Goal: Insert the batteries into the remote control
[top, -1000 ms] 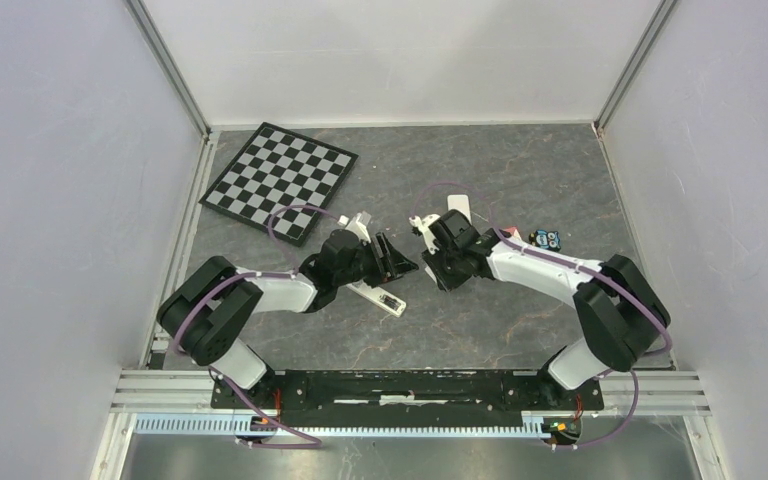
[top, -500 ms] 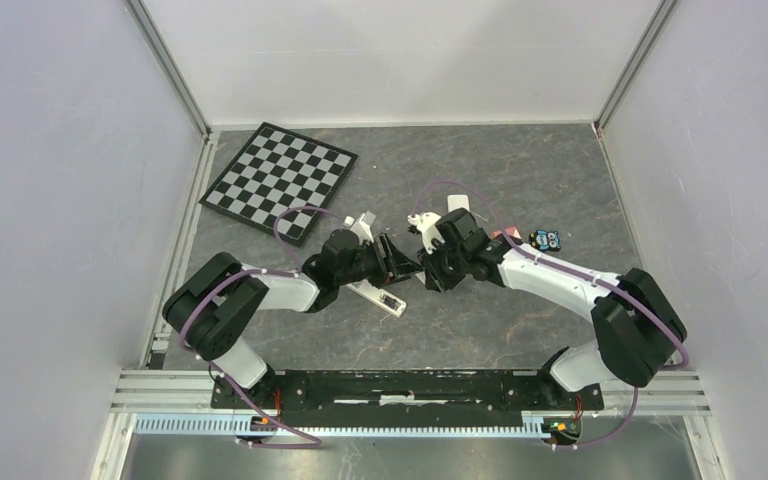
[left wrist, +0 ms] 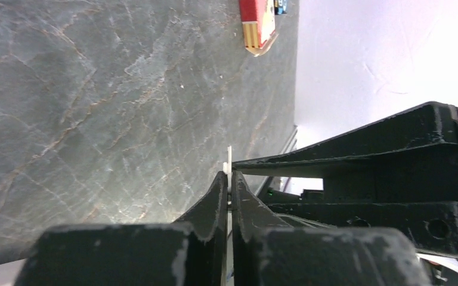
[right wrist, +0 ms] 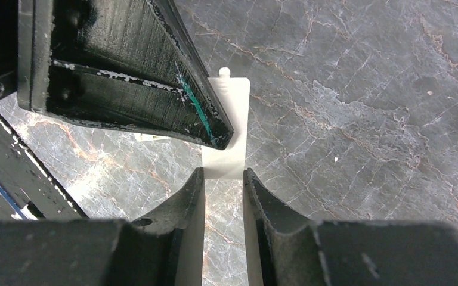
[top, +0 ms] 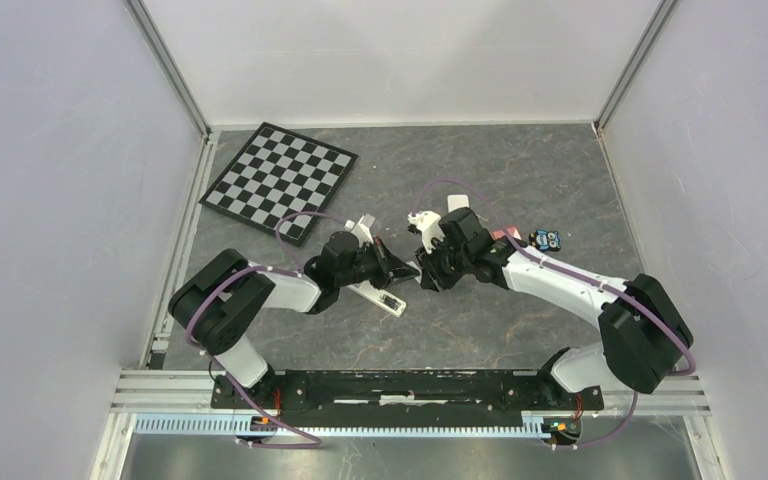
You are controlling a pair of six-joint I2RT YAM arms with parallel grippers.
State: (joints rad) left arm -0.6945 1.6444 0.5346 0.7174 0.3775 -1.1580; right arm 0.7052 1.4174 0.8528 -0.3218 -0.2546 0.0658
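White remote control [top: 385,298] on grey tabletop [top: 520,170], both grippers on one thin plate [right wrist: 234,128].
We see the remote nearest, partly under the left arm; just beyond, left gripper [left wrist: 227,179] clenched on the plate's faces, right gripper [right wrist: 223,173] grasping its side edges; checkerboard [top: 280,180] far back left.

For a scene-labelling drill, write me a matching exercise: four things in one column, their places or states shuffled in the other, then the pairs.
1 checkerboard
2 remote control
3 white plate
4 left gripper

A shut on the plate's flat faces
B far-left corner of the table
C on the table, partly hidden by the left arm
D edges between the right gripper's fingers

Pairs: 1-B; 2-C; 3-D; 4-A
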